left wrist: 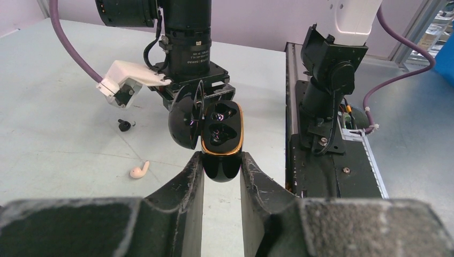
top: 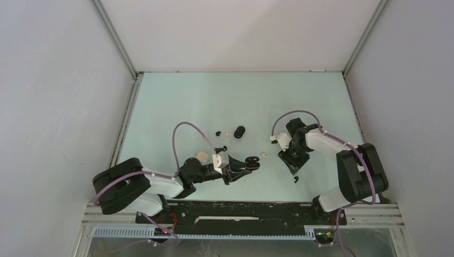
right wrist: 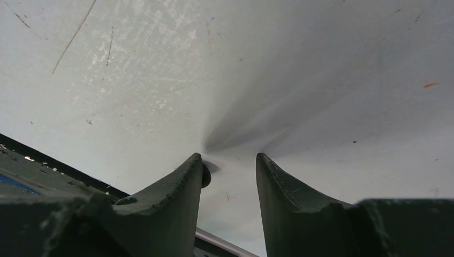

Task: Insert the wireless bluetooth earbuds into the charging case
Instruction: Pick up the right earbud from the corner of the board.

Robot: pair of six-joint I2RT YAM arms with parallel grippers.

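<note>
Left fingers (left wrist: 184,187) level around charging case (left wrist: 221,160)

Soft, even light; the right gripper (right wrist: 229,163) looms blurred, casting a faint fan-shaped shadow.

My left arm (top: 160,184) lies low and outstretched, left claw (left wrist: 221,161) clamped tight on the base of the open charging case (left wrist: 222,131), while right of that case my right arm (top: 350,163) folds over at the elbow, right claw (right wrist: 229,160) aimed down at the surface (right wrist: 321,80), jaws parted.
</note>
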